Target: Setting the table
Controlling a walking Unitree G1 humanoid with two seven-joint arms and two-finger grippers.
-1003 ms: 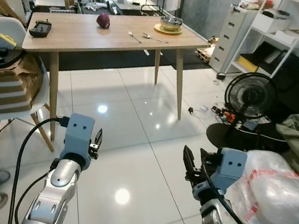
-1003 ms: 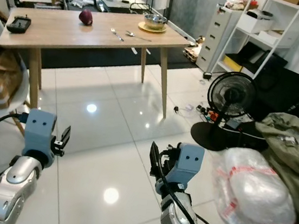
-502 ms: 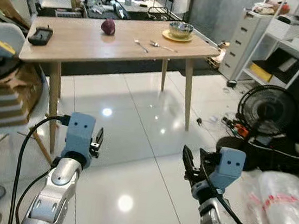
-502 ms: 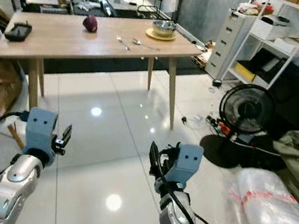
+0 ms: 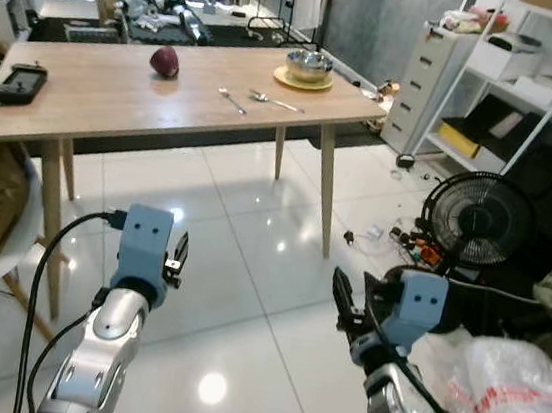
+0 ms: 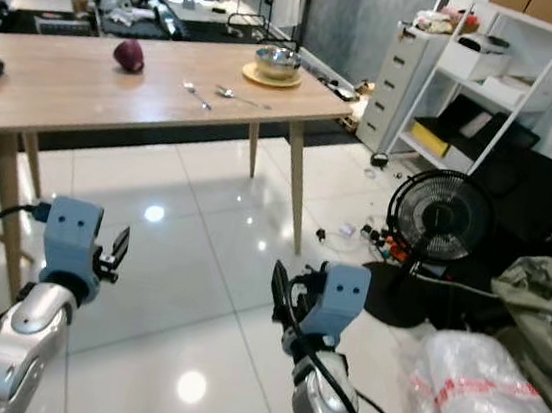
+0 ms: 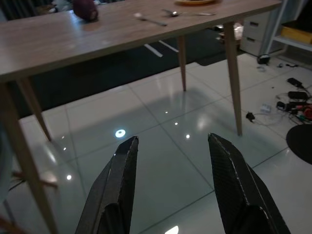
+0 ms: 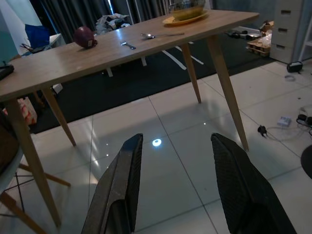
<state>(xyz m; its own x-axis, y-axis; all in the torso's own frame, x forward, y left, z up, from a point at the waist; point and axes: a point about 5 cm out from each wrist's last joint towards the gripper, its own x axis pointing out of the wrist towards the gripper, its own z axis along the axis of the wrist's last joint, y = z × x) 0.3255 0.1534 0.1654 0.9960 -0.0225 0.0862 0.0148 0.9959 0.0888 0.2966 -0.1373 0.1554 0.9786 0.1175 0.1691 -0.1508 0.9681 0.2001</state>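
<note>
Across the room, well apart from the robot, stands the wooden table with the setting things on it: a metal bowl on a yellow plate at the far right corner, a spoon and a fork near the middle, and a dark red onion-like thing further left. A remote controller lies at the table's left end. Judging by this, the step in hand is the approach. The left hand and right hand are held just above table height over the glossy white tiled floor, both spread and carrying nothing. Next the robot must close in on the table edge before reaching. To the right are a floor fan, cables, shelves and a plastic bag.
</note>
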